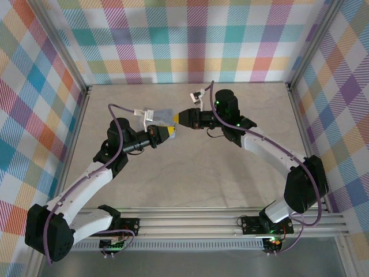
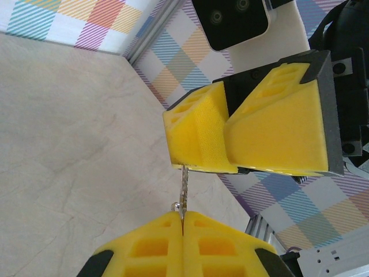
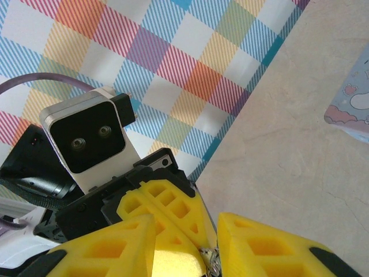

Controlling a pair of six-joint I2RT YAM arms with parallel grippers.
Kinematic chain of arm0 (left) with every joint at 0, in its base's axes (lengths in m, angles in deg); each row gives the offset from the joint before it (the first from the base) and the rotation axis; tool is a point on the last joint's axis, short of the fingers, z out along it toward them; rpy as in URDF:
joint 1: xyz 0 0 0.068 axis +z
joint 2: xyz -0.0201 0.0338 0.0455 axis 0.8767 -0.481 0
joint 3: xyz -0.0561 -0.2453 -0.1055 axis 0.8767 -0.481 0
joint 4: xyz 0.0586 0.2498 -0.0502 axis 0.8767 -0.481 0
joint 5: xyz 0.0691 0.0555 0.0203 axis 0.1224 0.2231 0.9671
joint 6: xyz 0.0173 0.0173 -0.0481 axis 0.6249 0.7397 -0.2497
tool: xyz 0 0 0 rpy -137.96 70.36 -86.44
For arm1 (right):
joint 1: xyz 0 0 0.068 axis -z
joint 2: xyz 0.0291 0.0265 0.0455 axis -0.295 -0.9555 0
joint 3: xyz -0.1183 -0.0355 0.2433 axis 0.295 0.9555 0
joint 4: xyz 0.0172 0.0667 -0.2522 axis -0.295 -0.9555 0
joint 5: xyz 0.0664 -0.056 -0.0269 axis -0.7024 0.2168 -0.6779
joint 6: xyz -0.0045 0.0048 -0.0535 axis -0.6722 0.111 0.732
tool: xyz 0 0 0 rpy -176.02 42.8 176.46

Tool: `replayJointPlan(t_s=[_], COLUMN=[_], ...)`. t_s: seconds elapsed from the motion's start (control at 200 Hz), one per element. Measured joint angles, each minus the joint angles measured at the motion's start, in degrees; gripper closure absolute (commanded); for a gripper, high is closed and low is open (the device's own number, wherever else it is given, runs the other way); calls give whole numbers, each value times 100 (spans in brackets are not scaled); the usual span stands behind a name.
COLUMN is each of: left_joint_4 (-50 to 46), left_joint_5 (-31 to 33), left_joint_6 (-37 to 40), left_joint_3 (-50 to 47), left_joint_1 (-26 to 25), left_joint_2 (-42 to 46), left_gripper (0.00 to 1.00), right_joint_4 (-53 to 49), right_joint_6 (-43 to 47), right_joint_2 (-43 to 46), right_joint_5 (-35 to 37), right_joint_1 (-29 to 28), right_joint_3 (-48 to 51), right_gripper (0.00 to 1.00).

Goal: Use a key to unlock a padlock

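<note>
Key (image 2: 183,193), clamped in the closed left gripper (image 2: 182,219), reaches the right gripper (image 2: 233,164), which is part open; skewed pulling could drop it.

Key (image 2: 183,190) head, perhaps inside left gripper (image 2: 182,218)

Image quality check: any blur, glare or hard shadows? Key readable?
Top view: even light on the table, no glare or hard shadows, sharp. Left wrist: key thin but crisp in the left gripper; right gripper bright yellow, not blown out. Right wrist: near foam slightly soft, tin cropped at the right edge.
</note>
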Motion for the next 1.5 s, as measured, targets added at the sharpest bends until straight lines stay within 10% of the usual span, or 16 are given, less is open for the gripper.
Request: replayJointPlan(t_s=[0.435, 0.77, 1.03, 1.21, 1.5], left_joint_4=[-55, -127, -162, 4, 992], left_joint_5=[107, 166, 201, 85, -398], left_joint_6=[26, 109, 131, -310, -1473], left_joint_3=[0, 0, 0, -2, -195], left_joint_1=[0, 7, 9, 87, 433], left_joint_2=[81, 87, 96, 37, -417], left_gripper=[100, 100, 100, 56, 62], right_joint_4=[-522, -704, -621, -348, -149], right_joint_6=[144, 201, 249, 601, 901], right_joint_2=[-46, -109, -111, -105, -105], right_joint_5=[42, 61, 59, 63, 109], right_joint_1=[-92, -92, -92, -92, -92], right_joint_3=[-101, -131, -85, 118, 223], right_gripper=[58, 99, 100, 100, 100])
